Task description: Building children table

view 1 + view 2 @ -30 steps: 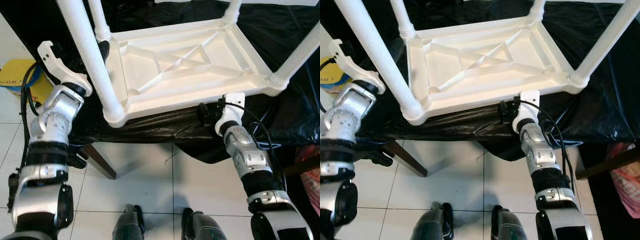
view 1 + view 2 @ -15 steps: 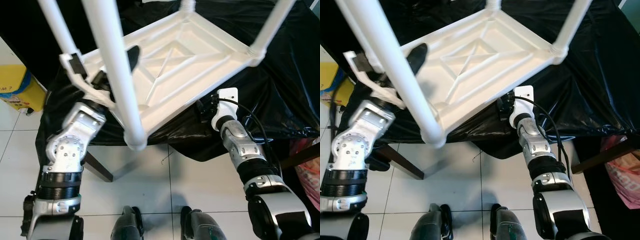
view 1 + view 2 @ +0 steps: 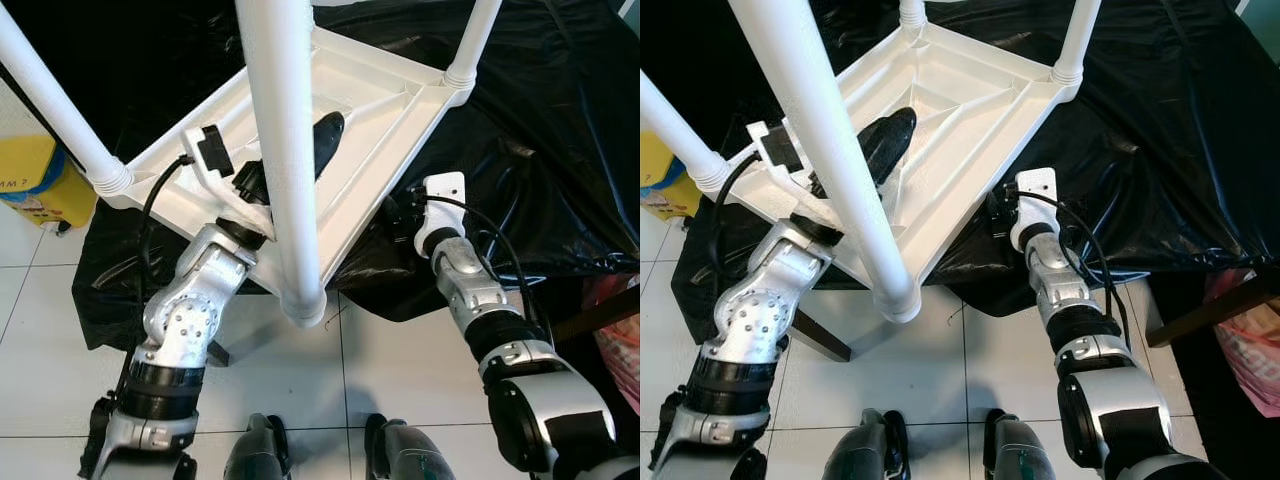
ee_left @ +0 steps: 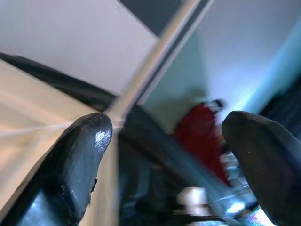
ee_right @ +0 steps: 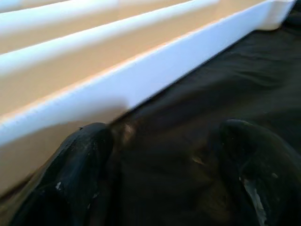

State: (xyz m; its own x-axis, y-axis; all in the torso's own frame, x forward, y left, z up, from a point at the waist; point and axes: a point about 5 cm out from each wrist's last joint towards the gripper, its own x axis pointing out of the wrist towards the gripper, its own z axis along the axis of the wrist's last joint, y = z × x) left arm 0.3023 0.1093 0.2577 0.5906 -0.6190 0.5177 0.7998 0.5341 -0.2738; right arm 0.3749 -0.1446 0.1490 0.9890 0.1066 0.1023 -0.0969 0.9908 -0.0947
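One white plastic table [image 3: 370, 110], upside down, legs up, sits tilted on a black sheet [image 3: 560, 130] that covers a bigger table; one near corner hangs past the sheet's front edge, over the floor. Four legs show; the nearest leg [image 3: 285, 160] runs up through the middle of the head views. The underside forms a shallow ribbed tray; nothing is in it; a black finger [image 3: 885, 140] of the left gripper [image 4: 164, 155] is well above it, reaching over the near rim. Left wrist view: fingers well apart, nothing between them, background blurred. The left arm comes up from below, just left of the nearest leg.

Right gripper [image 5: 160, 160] is at the table's right edge, low against the sheet. Right wrist view: fingers spread, only black sheet between them, white rim [image 5: 141, 80] just beyond the tips. Not clamped on anything.

Floor is white tile [image 3: 400, 370]. A yellow box [image 3: 35, 180] stands on it far left. A dark wooden leg [image 3: 820, 335] of the covered table shows under the sheet. A pink-red bag [image 3: 620, 330] sits at the right edge.
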